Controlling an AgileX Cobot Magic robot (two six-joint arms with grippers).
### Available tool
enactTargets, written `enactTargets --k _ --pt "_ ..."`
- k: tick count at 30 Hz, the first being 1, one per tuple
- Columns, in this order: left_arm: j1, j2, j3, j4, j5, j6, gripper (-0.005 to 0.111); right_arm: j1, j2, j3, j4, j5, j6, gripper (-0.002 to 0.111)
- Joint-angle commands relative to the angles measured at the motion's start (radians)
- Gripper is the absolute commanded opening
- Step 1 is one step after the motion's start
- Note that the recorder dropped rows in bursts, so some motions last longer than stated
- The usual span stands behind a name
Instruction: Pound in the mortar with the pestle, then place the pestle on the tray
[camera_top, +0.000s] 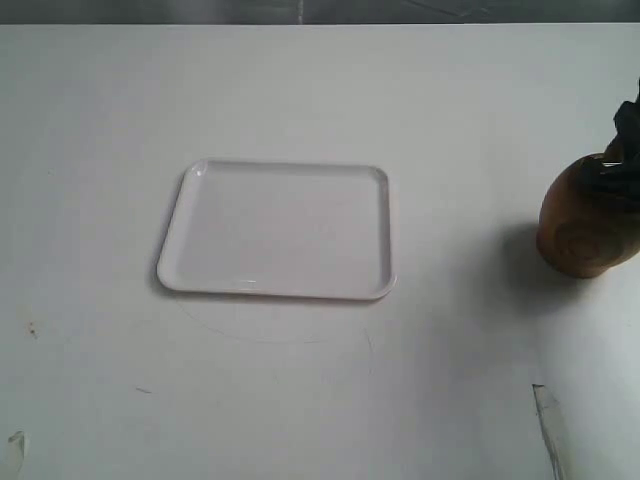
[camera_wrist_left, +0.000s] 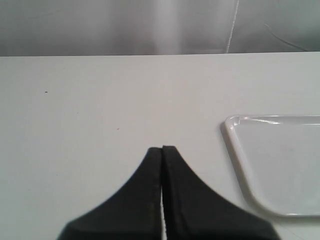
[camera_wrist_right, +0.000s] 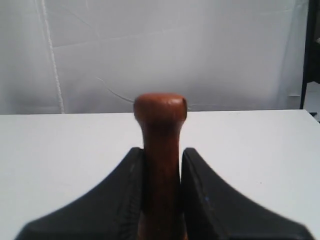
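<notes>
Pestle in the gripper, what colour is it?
The pestle is glossy reddish-brown wood, clearest in the right wrist view.

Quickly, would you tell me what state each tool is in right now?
Left tool: closed, holding nothing.
Right tool: closed on the pestle.

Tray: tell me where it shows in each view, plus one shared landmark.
Exterior view: the tray lies near the middle of the table, left of the mortar.
Left wrist view: two rounded corners show beside the shut left gripper.
Right wrist view: not in it; the right gripper clamps the pestle.
Shared landmark: the white table.
</notes>
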Motion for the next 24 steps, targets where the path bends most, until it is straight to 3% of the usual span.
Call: enactTargets --k 1,5,15,24 --pt "-0.008 -0.001 0.001 -0.007 -0.003 -0.008 0.000 -0.002 0.106 0.019 -0.013 0.023 0.017 0.000" --pt "-0.008 -0.001 0.001 -0.007 -0.003 -0.008 0.000 -0.002 0.055 0.019 0.003 0.023 -0.017 0.000" --pt "-0.008 -0.001 0.001 -0.007 -0.003 -0.008 0.000 -0.002 -0.378 0.019 -0.013 0.070 -0.021 0.000" --pt "-0.008 -0.001 0.001 -0.007 -0.003 -0.008 0.000 -0.002 -0.276 0.019 0.023 0.056 -0.049 0.000"
